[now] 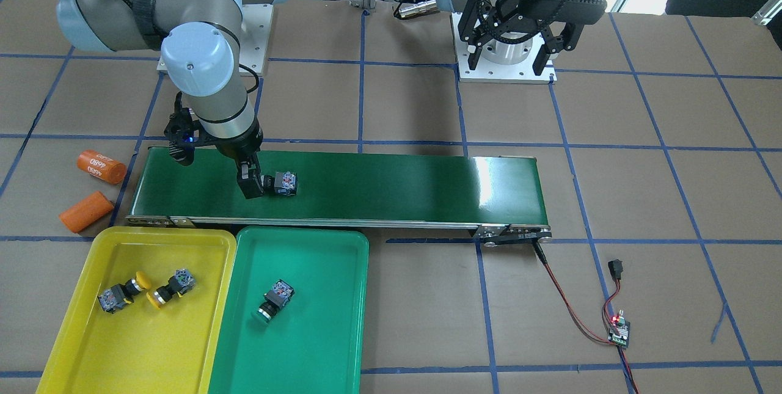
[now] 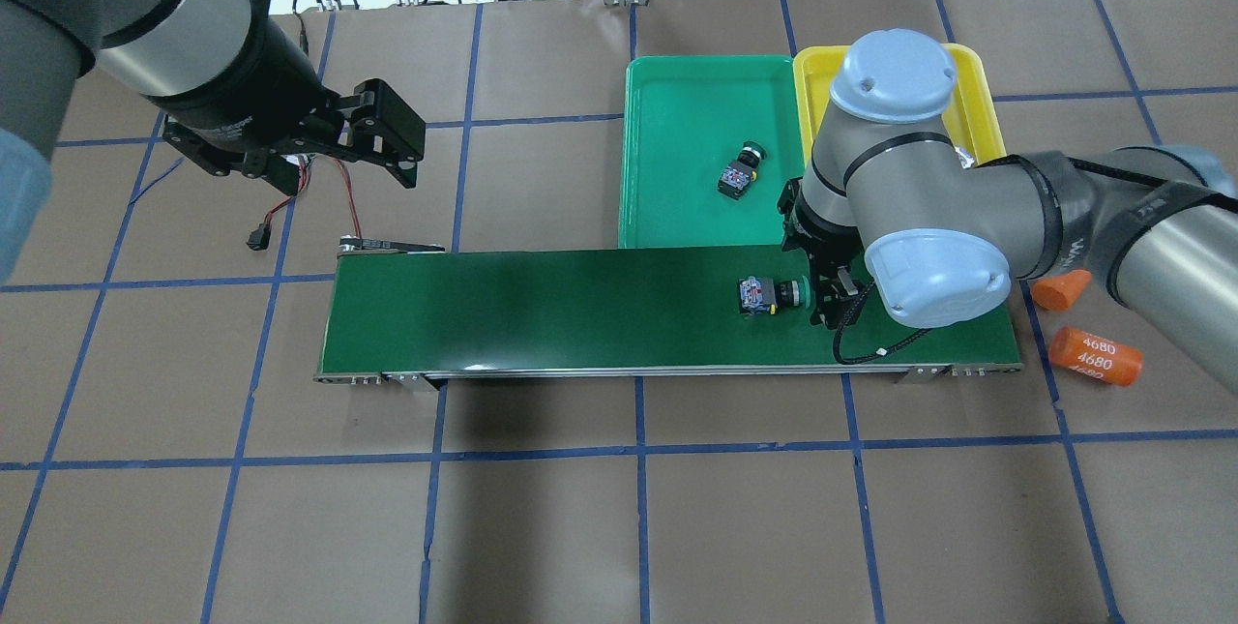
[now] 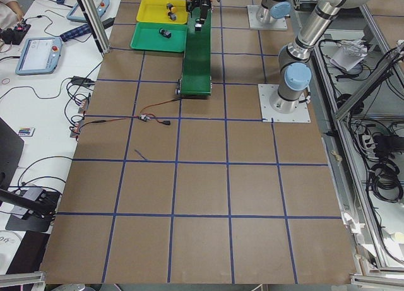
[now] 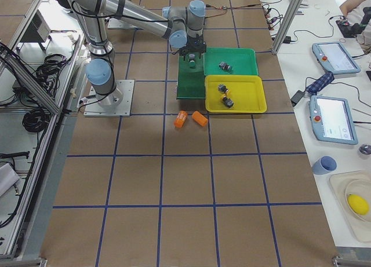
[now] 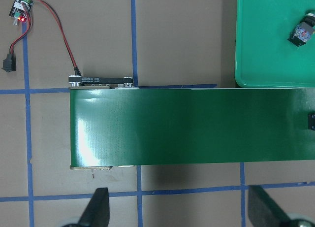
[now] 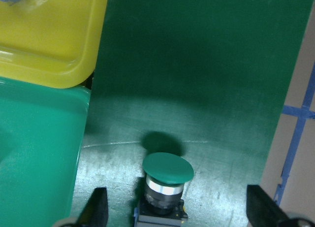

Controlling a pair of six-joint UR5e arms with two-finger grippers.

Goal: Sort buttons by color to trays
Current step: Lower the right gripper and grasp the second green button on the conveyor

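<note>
The bench (image 1: 415, 101) is lying under a brown cover, and blue tape lines (image 1: 362, 76) are dividing it into large squares. A long dark-green conveyor belt (image 1: 391, 183) is lying across it, with light reflecting on one end. The right pincer (image 1: 250, 179) is hanging low over the other end, fingers spread wide and holding nothing. A green button (image 1: 285, 183) is lying on its side on the belt. In the wrist view it is showing between the two fingers, apart from both. The left pincer (image 1: 507, 67) is hanging high near the shining end, also spread and empty.

Just beside the belt, the yellow tray (image 1: 153, 345) and the green tray (image 1: 317, 333) are sitting edge to edge. One yellow button (image 1: 122, 293) and a second yellow button (image 1: 172, 287) are lying in the yellow tray. A second green button (image 1: 275, 299) is lying in the green tray. Two orange cylinders (image 1: 101, 166) are lying on the bench near the right pincer's end of the belt. A small circuit board (image 1: 619, 330) is glowing red, and a red and black wire (image 1: 568, 296) is joining it to the belt. Beside the bench, a white side table (image 3: 38, 26) is carrying a teach pendant (image 3: 38, 54), and cable bundles (image 3: 379, 171) are lying on the robot's side.
</note>
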